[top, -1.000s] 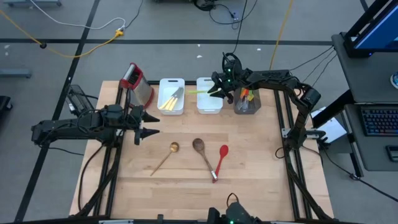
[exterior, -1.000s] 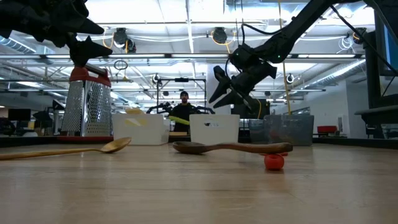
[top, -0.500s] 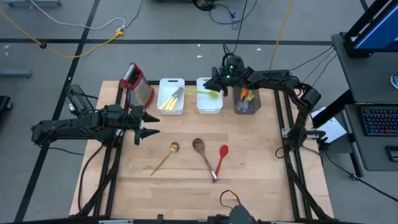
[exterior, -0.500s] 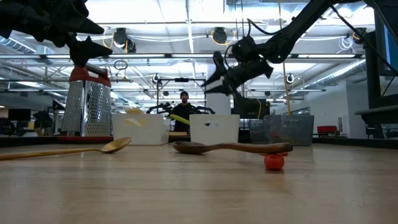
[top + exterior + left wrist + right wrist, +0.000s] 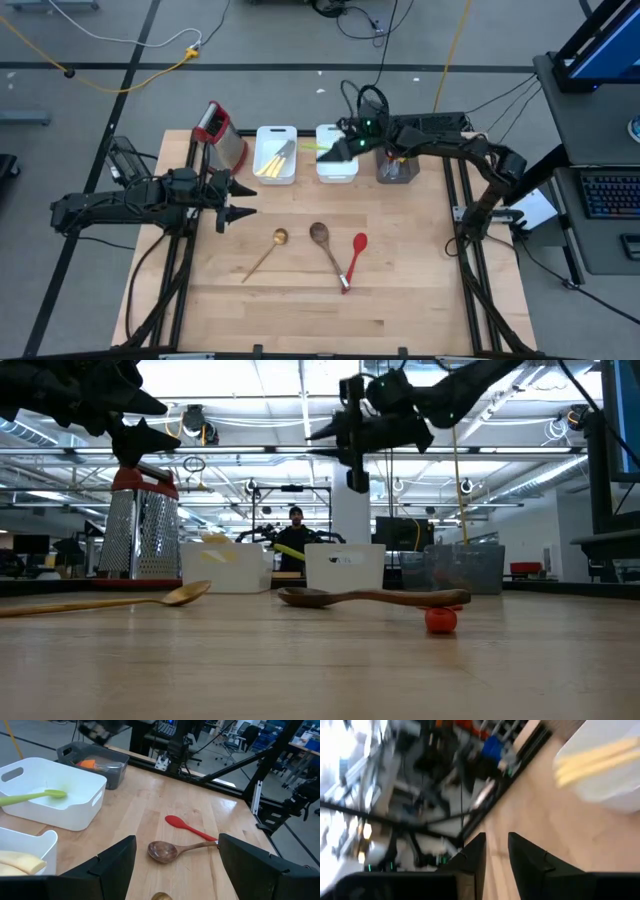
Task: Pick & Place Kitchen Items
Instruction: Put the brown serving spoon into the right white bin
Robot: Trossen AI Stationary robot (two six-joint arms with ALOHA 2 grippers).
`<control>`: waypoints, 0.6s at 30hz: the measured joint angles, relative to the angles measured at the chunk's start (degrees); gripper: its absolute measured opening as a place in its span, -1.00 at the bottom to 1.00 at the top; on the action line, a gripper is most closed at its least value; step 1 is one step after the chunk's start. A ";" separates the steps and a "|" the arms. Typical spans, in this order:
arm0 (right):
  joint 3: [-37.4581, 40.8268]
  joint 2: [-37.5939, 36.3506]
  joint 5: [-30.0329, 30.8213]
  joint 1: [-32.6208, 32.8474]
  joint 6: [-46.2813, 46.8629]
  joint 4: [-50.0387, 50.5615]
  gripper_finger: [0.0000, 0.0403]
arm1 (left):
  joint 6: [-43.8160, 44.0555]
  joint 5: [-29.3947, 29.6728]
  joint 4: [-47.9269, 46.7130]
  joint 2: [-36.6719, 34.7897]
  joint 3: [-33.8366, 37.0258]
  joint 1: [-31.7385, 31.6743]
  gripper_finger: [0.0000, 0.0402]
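We found three utensils left on the tabletop: a pale wooden spoon (image 5: 264, 254), a dark wooden spoon (image 5: 327, 246) and a red spoon (image 5: 354, 258), all lying well in front of the right claw (image 5: 340, 148) and just ahead and to one side of the left claw (image 5: 240, 200). We judged them light and stiff, the wood offering more friction than the smooth red one, and best pinched across the narrow handle near its middle, where a low flat grip would not tip the bowl. The pale spoon's long axis ran diagonally, bowl toward the bins; the dark spoon and the red one leaned toward each other, bowls toward the bins, handle ends meeting at the near side. A lime-green spoon (image 5: 32, 796) lay in the white bin (image 5: 337, 170), directly under the right claw, which hovered high with nothing between its nearly closed fingers. The left claw waited with its fingers spread wide beside the grater (image 5: 222, 139).
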State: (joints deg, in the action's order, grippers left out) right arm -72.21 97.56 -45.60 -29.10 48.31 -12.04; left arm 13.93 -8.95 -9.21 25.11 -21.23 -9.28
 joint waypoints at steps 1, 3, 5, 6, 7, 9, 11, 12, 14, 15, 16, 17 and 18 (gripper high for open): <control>0.01 -0.45 -0.04 1.34 -1.22 1.39 -0.65 | 0.00 0.00 0.00 0.01 0.00 0.00 0.42; 0.01 -1.28 -0.12 4.13 -3.06 5.07 -0.70 | -0.02 0.01 0.00 0.02 0.00 0.00 0.42; 0.01 -2.00 -0.23 6.81 -3.95 9.63 -0.73 | -0.04 0.02 0.00 0.01 0.00 0.00 0.42; 0.01 -2.27 -0.30 8.21 -4.03 11.86 -0.75 | -0.04 0.05 0.00 0.00 0.00 0.00 0.42; 0.01 -2.53 -0.28 9.50 -4.04 14.57 -0.76 | -0.04 0.11 0.00 0.00 0.00 0.00 0.42; 0.01 -2.75 0.50 12.05 -4.04 19.71 -0.77 | -0.06 0.54 0.00 0.02 0.00 0.00 0.42; 0.01 -2.75 0.58 14.26 -3.94 24.26 -0.77 | -0.07 0.67 0.00 0.02 0.00 0.00 0.42; 0.01 -2.75 0.58 15.24 -3.48 26.12 -0.75 | -0.08 0.96 0.00 0.01 0.00 0.00 0.42; 0.01 -2.75 0.05 17.02 -1.94 28.37 -0.71 | -0.09 1.61 0.00 0.00 0.00 0.00 0.42; 0.01 -2.75 -0.72 17.72 -1.69 28.71 -0.69 | -0.09 1.79 0.00 0.02 0.00 0.00 0.42; 0.01 -2.76 -0.80 18.24 -1.49 28.67 -0.67 | -0.09 1.97 -0.01 0.00 0.00 0.00 0.42; 0.01 -2.79 -0.34 18.64 -1.04 28.62 -0.66 | -0.07 1.99 0.00 0.00 0.00 0.00 0.42; 0.01 -2.80 0.76 18.97 -1.08 28.61 -0.65 | -0.07 1.99 0.00 0.00 0.00 0.00 0.42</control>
State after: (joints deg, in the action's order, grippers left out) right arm -72.20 94.76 -44.84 -10.13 47.23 16.57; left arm 13.87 -6.96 -9.21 25.11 -21.23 -9.28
